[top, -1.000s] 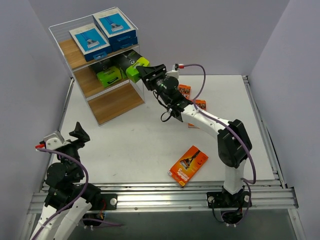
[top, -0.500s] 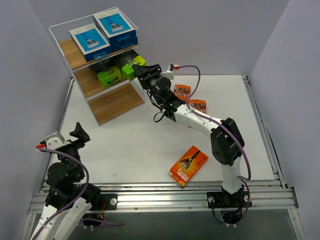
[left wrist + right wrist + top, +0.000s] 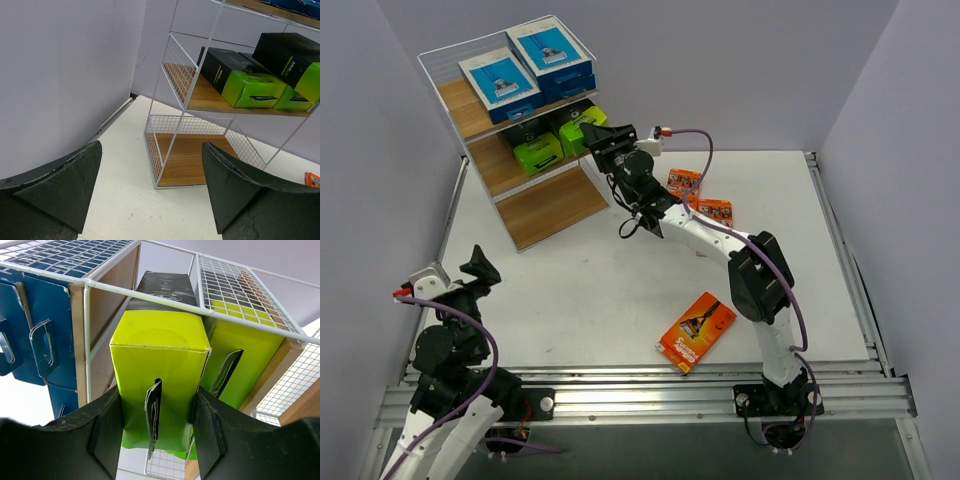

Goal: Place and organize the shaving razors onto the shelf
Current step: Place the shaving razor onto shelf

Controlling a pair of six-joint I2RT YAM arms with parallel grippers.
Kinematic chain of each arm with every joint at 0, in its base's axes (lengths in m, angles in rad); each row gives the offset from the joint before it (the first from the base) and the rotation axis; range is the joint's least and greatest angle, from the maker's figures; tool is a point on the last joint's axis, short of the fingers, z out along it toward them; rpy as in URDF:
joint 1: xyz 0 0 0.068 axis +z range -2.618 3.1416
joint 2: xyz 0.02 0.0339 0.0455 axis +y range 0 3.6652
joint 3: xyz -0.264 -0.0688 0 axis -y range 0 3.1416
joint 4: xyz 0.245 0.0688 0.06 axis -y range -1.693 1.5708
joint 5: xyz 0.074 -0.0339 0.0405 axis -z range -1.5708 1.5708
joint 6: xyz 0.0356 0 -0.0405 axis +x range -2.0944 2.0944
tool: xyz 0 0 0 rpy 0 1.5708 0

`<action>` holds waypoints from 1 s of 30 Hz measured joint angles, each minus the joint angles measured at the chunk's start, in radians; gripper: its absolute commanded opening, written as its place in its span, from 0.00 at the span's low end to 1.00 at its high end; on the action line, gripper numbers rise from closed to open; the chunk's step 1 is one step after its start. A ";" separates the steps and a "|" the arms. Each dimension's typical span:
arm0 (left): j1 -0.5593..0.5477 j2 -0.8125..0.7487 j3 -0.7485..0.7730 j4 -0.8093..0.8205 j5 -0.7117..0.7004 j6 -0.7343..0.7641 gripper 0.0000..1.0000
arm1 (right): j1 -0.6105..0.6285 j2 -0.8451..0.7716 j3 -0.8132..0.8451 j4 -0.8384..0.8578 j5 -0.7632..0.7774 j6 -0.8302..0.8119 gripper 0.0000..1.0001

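Pale lilac walls close in a white tabletop. At its near left corner the left jaws stand spread wide with nothing between their fingers; the shelf lies well ahead of them and slightly to the right. A large orange pack lies flat on the tabletop, far behind the right jaws and near that arm's base. One smaller orange pack and a second smaller orange pack lie closer behind those jaws, beside the forearm. The right jaws pinch a black pack with a lime-green end by its green end, at the front of the shelf's middle tier; whether it rests on the board I cannot tell. Another lime-green pack sits just left of them. Blue-and-white packs lie above them on the top tier.
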 measured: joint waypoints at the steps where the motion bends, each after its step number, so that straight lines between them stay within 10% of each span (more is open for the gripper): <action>1: -0.002 0.000 0.000 0.000 0.000 0.000 0.89 | 0.000 0.005 0.008 0.000 0.000 0.004 0.27; 16: -0.010 -0.001 0.000 -0.001 0.000 0.000 0.89 | 0.000 0.021 0.061 -0.023 -0.002 0.008 0.84; 30: -0.011 -0.010 0.000 -0.003 0.000 0.000 0.89 | 0.000 0.011 0.036 -0.013 -0.012 0.008 0.90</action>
